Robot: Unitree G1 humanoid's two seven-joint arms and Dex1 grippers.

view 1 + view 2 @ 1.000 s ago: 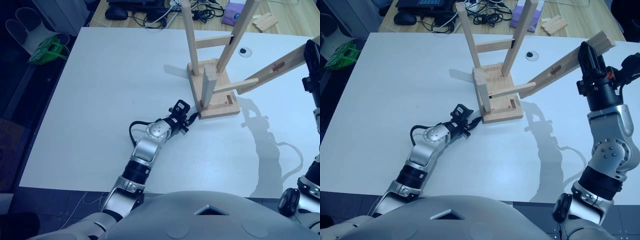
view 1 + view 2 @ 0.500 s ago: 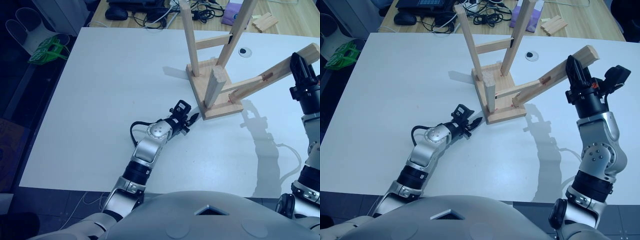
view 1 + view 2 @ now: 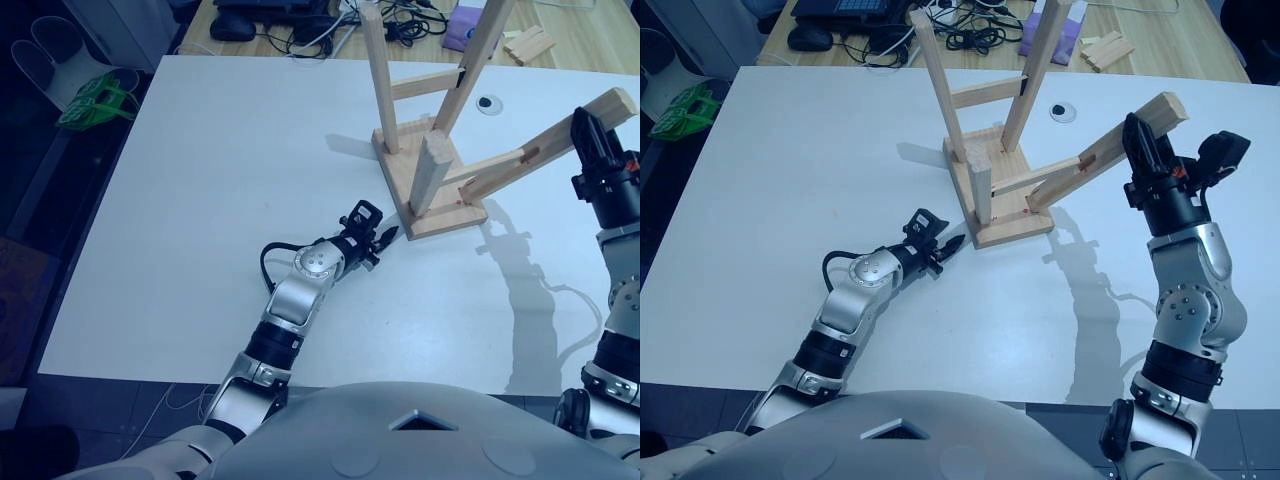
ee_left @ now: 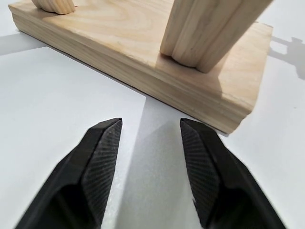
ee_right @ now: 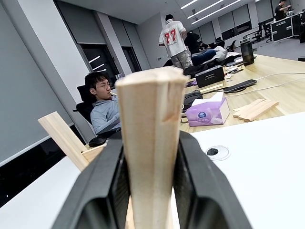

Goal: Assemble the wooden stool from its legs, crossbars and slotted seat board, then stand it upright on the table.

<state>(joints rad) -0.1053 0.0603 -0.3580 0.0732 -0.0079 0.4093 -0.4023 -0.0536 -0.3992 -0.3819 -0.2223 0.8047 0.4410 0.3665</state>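
The slotted seat board (image 3: 437, 205) lies flat on the white table with two long legs (image 3: 374, 70) joined by a crossbar (image 3: 428, 82) standing up from its far side and a third long leg (image 3: 430, 172) at its near corner. A fourth leg (image 3: 1102, 153) leans at a slant, its lower end on the board near a crossbar (image 3: 1015, 183). My right gripper (image 3: 1140, 160) is shut on the upper part of that leg (image 5: 151, 143). My left gripper (image 3: 383, 237) rests open on the table just short of the board's near edge (image 4: 157, 83), fingers (image 4: 100, 157) apart and empty.
The white table (image 3: 220, 180) has free room to the left and front. A small round dark disc (image 3: 488, 102) lies behind the stool. A wooden desk behind holds cables, a purple tissue box (image 3: 1052, 30) and spare wood pieces (image 3: 1108, 47).
My right gripper has swung the slanted leg in and down, so its lower end now sits on the seat board. The left arm has stayed in place.
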